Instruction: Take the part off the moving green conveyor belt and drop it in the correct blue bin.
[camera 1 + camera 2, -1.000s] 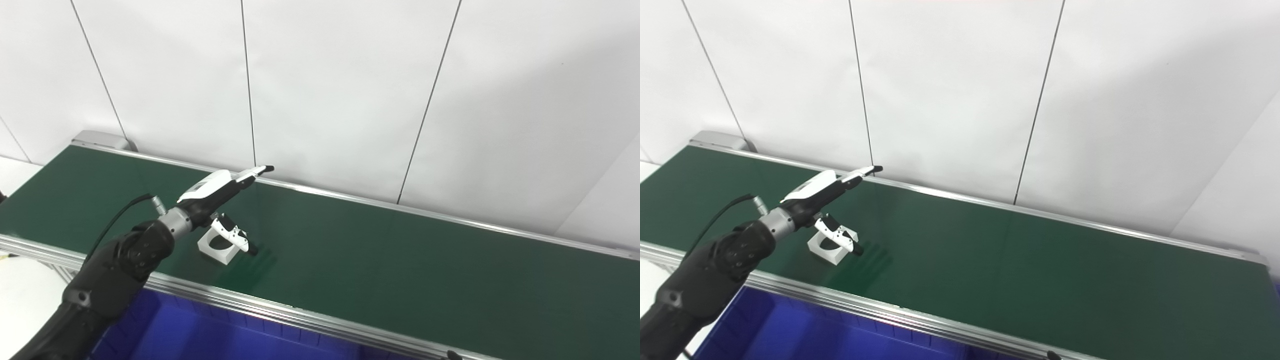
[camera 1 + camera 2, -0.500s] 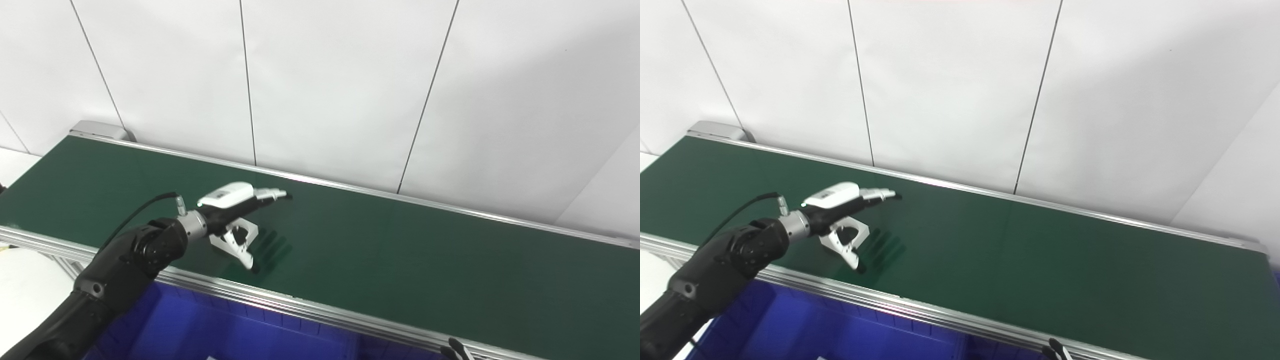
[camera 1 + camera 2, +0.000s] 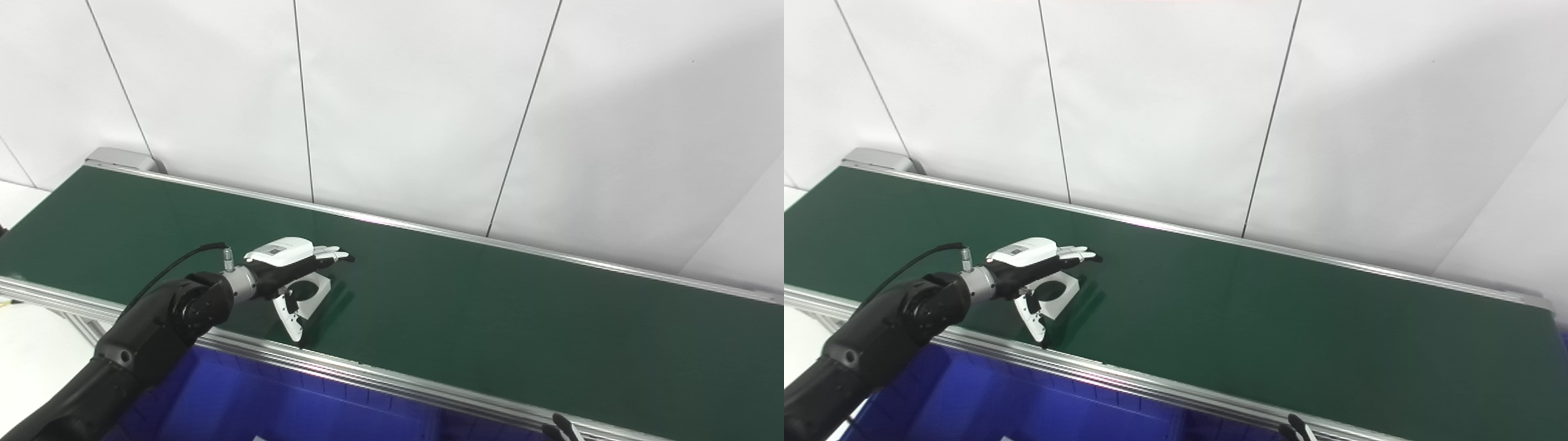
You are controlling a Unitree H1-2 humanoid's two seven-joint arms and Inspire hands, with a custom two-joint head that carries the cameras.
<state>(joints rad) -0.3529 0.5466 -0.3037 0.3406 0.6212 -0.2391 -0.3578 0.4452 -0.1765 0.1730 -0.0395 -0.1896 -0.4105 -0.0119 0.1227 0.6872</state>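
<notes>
While my left robot hand (image 3: 293,263) hovers spread wide over the white part (image 3: 313,289) on the green belt (image 3: 490,306), nothing is gripped.

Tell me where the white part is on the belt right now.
The white part lies on the left stretch of the green conveyor belt, near its front rail, directly under the left hand, whose fingers are spread over it.

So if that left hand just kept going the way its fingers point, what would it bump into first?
Probably nothing soon. The left hand points along the green belt, above the white part, and that stretch looks bare; depth is hard to judge.
</notes>
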